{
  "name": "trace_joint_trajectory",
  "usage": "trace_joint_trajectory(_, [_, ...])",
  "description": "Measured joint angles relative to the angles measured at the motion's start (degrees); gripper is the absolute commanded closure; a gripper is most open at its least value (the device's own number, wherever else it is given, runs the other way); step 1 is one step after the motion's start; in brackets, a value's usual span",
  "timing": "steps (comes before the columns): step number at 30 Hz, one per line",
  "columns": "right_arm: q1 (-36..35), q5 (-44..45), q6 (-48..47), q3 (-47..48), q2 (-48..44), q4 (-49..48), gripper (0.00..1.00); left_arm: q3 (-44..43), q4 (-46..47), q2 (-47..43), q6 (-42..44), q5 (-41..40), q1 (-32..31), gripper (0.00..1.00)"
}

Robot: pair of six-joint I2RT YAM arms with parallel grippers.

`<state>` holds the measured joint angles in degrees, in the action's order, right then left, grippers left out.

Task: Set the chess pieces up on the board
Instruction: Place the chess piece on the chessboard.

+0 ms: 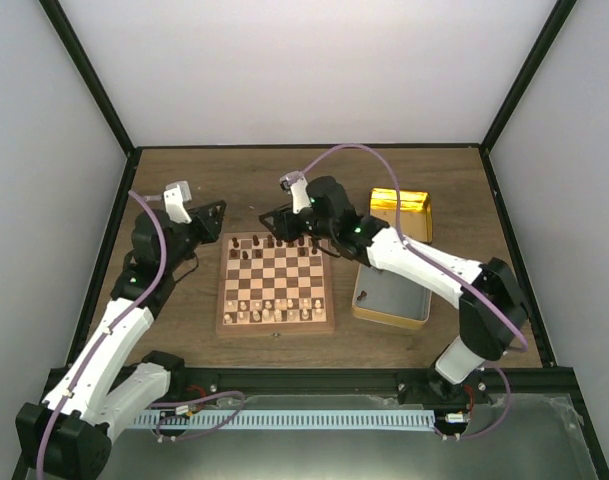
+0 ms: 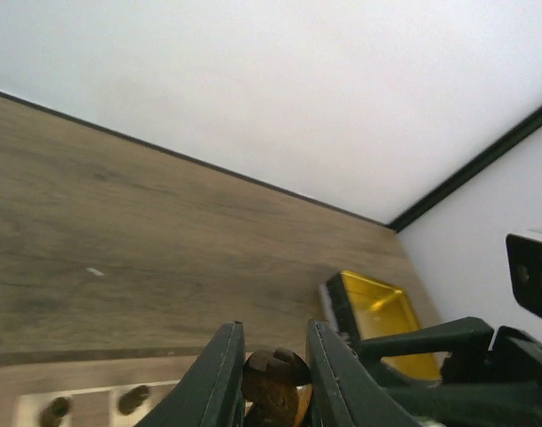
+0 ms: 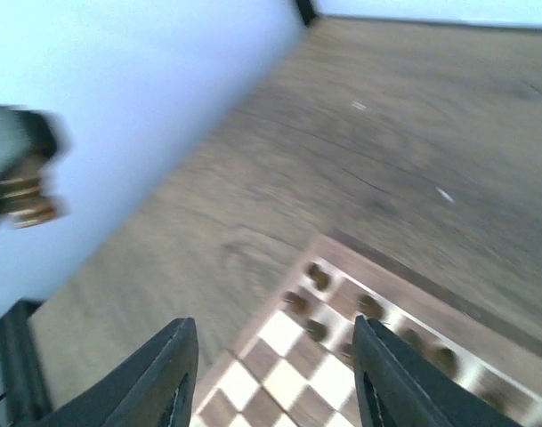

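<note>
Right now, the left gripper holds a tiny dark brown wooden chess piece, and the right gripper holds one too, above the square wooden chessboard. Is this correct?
Not quite. The right gripper holds nothing: the right wrist view shows its jaws apart and empty above the chessboard. The left gripper does hold a dark brown chess piece.

Gold tin (image 1: 402, 202) on wooden table (image 1: 244, 180)

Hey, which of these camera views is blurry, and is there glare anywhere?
Right wrist view: motion blur smears everything, chess pieces and board included. Left wrist view: sharp, the held piece between the fingers crisp. Top view: even light, glare on the gold tin.
</note>
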<state>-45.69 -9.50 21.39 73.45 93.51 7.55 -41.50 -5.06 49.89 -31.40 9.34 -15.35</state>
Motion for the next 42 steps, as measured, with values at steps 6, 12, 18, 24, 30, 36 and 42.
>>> trace_joint_trajectory(6, [-0.94, -12.28, -0.63, -5.73, -3.56, -13.99, 0.44, 2.03, 7.04, 0.09, -9.57, 8.37, 0.00, 0.90])
trace_joint_trajectory(12, [-3.06, -16.11, -0.96, -5.46, -3.04, -18.84, 0.47, 4.50, 12.24, 1.79, -17.09, 14.10, 0.00, 0.90])
trace_joint_trajectory(18, [-4.28, -16.09, -1.90, -3.41, -1.05, -19.06, 0.69, 4.70, 14.05, 2.12, -20.02, 15.82, 0.17, 0.90])
trace_joint_trajectory(24, [-4.55, -14.47, -2.93, -1.60, 0.98, -17.88, 0.70, 4.70, 14.64, 2.38, -21.57, 16.50, 0.33, 0.90])
trace_joint_trajectory(30, [-4.90, -12.74, -3.91, 0.04, 1.90, -15.93, 0.81, 4.70, 14.82, 2.56, -22.36, 16.68, 0.33, 0.89])
trace_joint_trajectory(36, [-5.05, -11.02, -4.15, 0.35, 2.23, -15.67, 0.90, 4.70, 14.58, 2.60, -22.43, 16.39, 0.33, 0.70])
trace_joint_trajectory(42, [-5.11, -8.63, -7.34, -0.63, 1.60, -16.48, 0.90, 3.76, 10.95, 2.03, -21.31, 17.07, 0.61, 0.38])
